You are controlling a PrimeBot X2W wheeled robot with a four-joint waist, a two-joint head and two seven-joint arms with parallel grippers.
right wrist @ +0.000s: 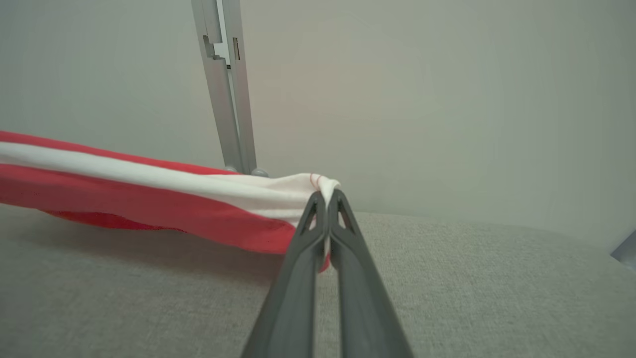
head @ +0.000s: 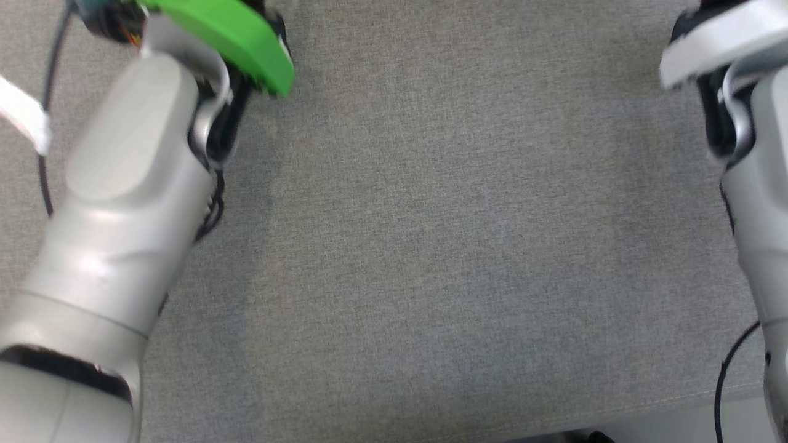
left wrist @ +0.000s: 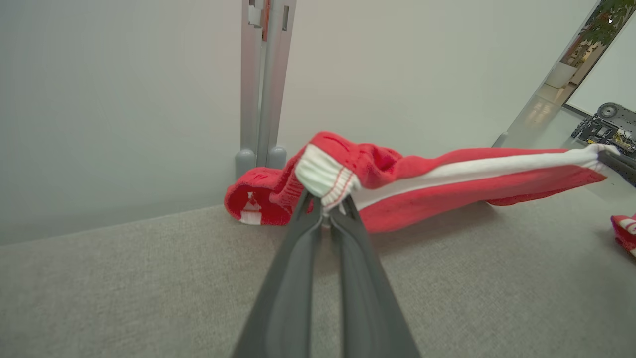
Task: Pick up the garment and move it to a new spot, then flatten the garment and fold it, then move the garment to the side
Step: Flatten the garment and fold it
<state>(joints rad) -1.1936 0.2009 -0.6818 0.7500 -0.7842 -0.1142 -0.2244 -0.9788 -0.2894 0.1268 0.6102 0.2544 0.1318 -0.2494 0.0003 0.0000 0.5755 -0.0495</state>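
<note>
The garment (left wrist: 422, 186) is red knit with a white band and hangs stretched just above the grey fabric table (left wrist: 149, 288). My left gripper (left wrist: 325, 206) is shut on its white ribbed edge, with a bunched red part drooping to the table behind. My right gripper (right wrist: 328, 199) is shut on the other white end of the garment (right wrist: 149, 199), which runs off to the left of the right wrist view. The right gripper's dark fingers (left wrist: 616, 161) also appear at the far end of the stretched cloth in the left wrist view. In the head view, two pale forearms frame the table (head: 462, 246).
A grey metal post (left wrist: 261, 79) stands at the table's far edge against a pale wall. Another red and white piece (left wrist: 625, 231) lies at the right edge of the left wrist view. A green cover (head: 240, 37) sits on the left wrist. The table's front edge (head: 615, 418) runs low.
</note>
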